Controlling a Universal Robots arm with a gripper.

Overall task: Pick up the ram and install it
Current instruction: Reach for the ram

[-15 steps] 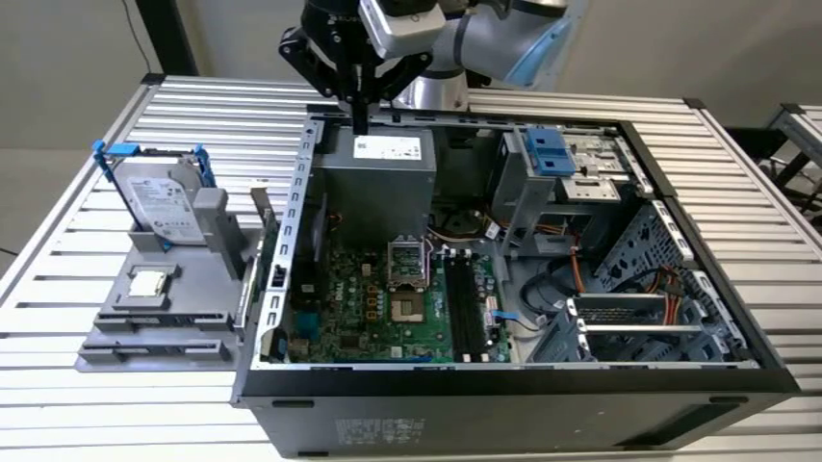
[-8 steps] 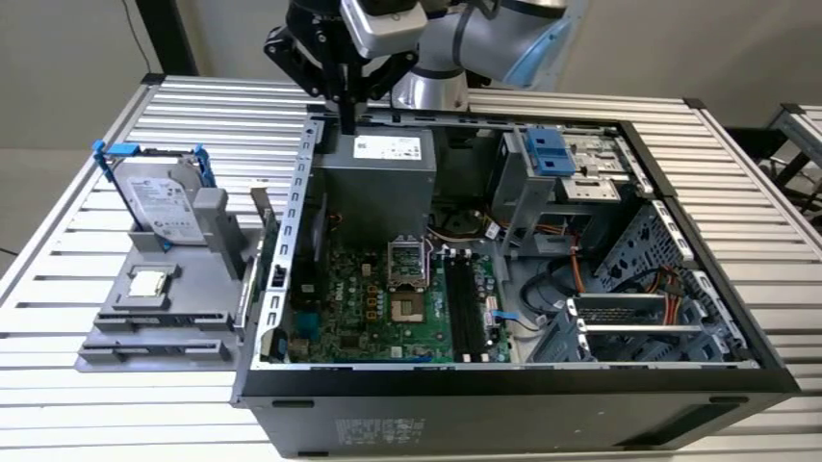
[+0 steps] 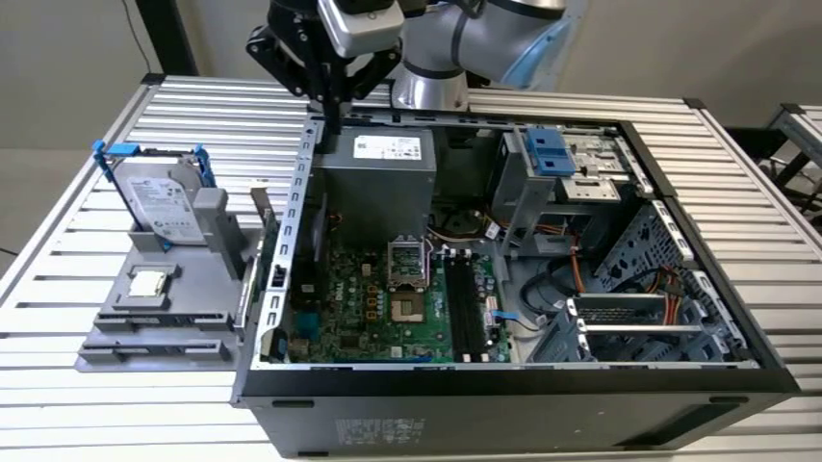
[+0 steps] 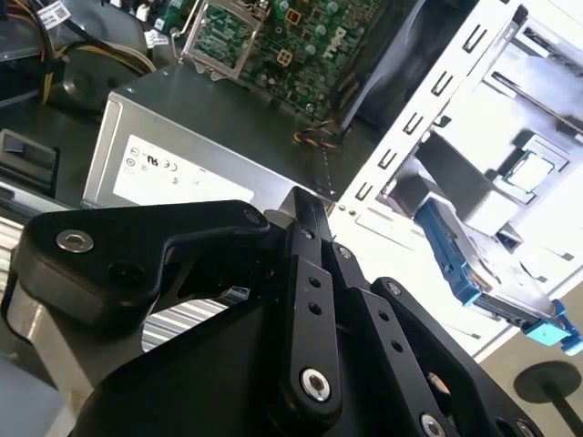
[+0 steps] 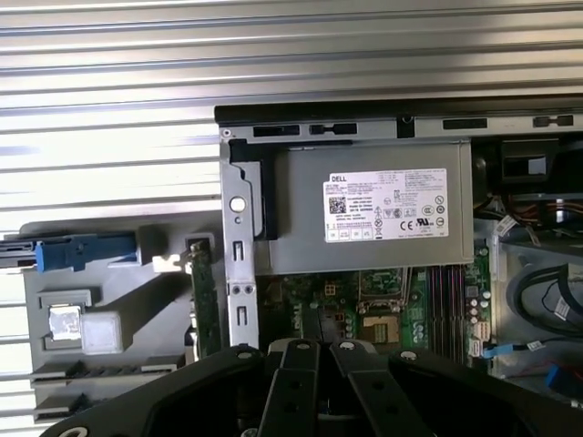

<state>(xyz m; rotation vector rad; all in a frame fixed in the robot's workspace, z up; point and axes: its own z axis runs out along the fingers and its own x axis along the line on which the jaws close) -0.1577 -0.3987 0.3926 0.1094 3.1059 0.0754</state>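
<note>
A thin green expansion card is standing on edge in the grey fixture (image 3: 154,318), just outside the computer case's wall on the exterior view's left. In the first wrist view the card (image 5: 202,305) shows edge-on beside the perforated case wall. My gripper (image 3: 330,117) hangs above the case's far corner, near the silver power supply (image 3: 372,168), well above and behind the card. Its black fingers (image 5: 305,364) are shut together with nothing between them, and in the second wrist view the gripper (image 4: 305,205) points at the power supply's edge. The motherboard's black slots (image 3: 465,310) lie inside the case.
The open case (image 3: 514,385) sits on a slatted metal table (image 3: 77,414). The fixture also holds a silver hard drive (image 3: 161,197) in a blue-handled frame and a square chip (image 3: 148,282). Cables and a drive cage (image 3: 642,318) crowd the case on the exterior view's right.
</note>
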